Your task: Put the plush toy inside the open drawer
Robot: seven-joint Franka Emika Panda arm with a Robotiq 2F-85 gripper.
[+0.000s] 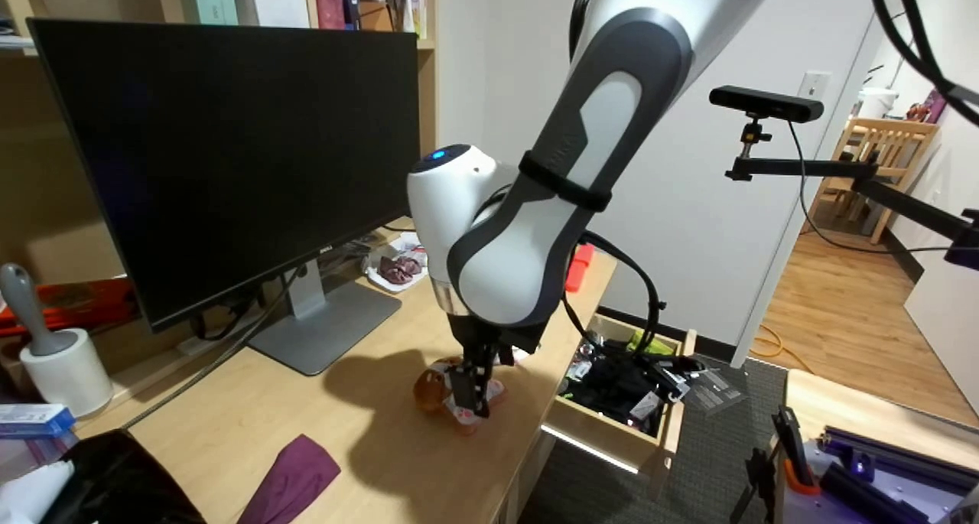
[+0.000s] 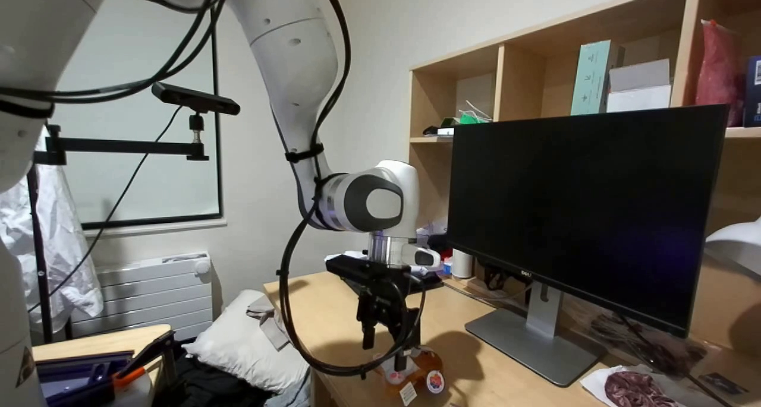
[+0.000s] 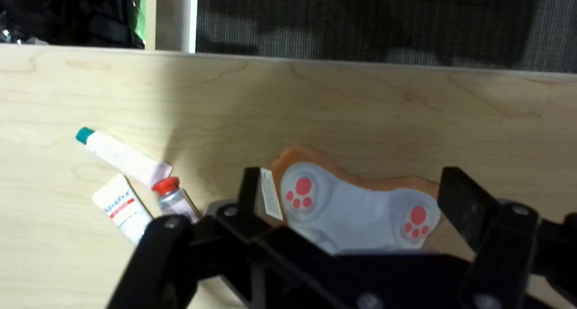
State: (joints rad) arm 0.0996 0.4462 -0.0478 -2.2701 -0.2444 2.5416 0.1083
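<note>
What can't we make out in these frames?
Plush toy, lower part in the wrist view: hidden behind the gripper.
Print on the toy's tag, wrist view: too small and blurred.
Drawer, most of its floor in an exterior view: under black clutter.
Rest of the drawer, wrist view: cut off by the top and left edges.
</note>
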